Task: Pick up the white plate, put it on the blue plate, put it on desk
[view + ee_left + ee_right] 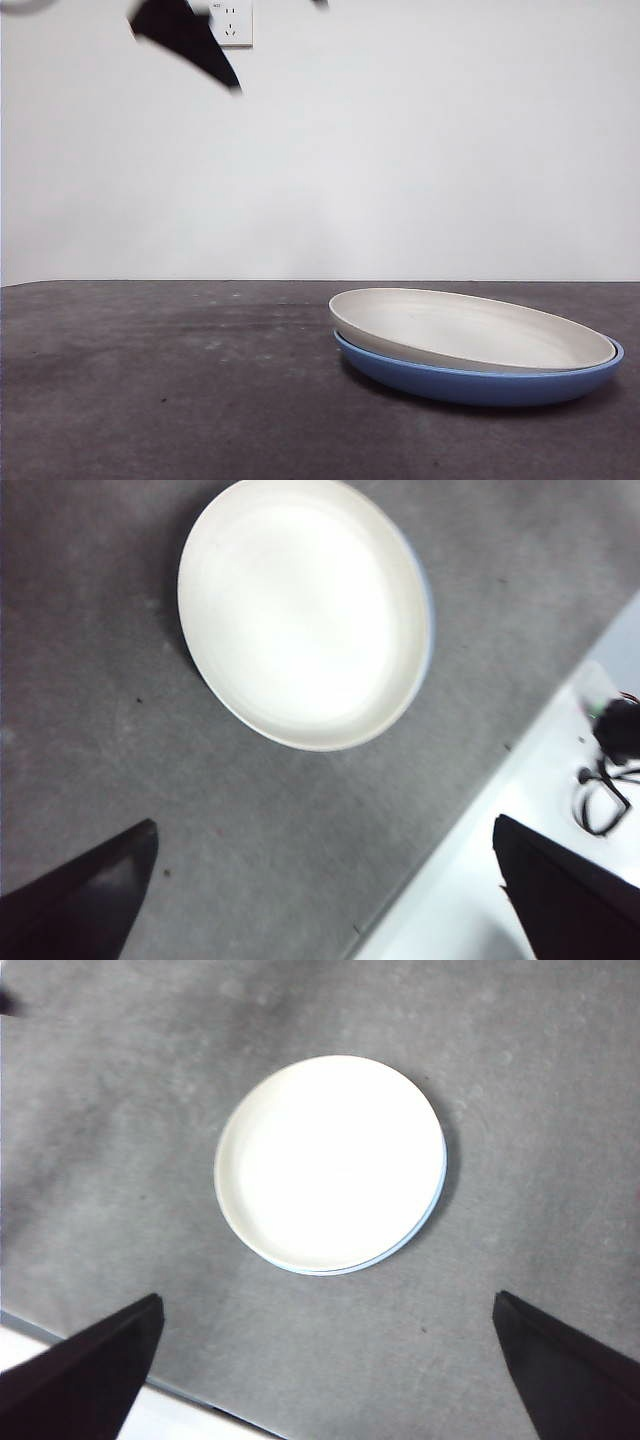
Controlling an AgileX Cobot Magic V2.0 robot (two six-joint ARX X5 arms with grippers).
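White plate (pixel 470 330) nested, slightly tilted, in blue plate (pixel 480 383) on desk (pixel 150 380), at about 4 o'clock in the front view. Left gripper (pixel 320 880) and right gripper (pixel 325 1360) wide open, empty, high above. Plate judged light, rigid, smooth; best pinched at its raised 9 o'clock rim.

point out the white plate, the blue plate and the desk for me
white plate (pixel 470 330), front view, on its cream inner floor.
blue plate (pixel 480 384), front view, on its outer wall below the white plate's rim.
desk (pixel 160 380), front view, on bare grey surface beside the stacked plates.
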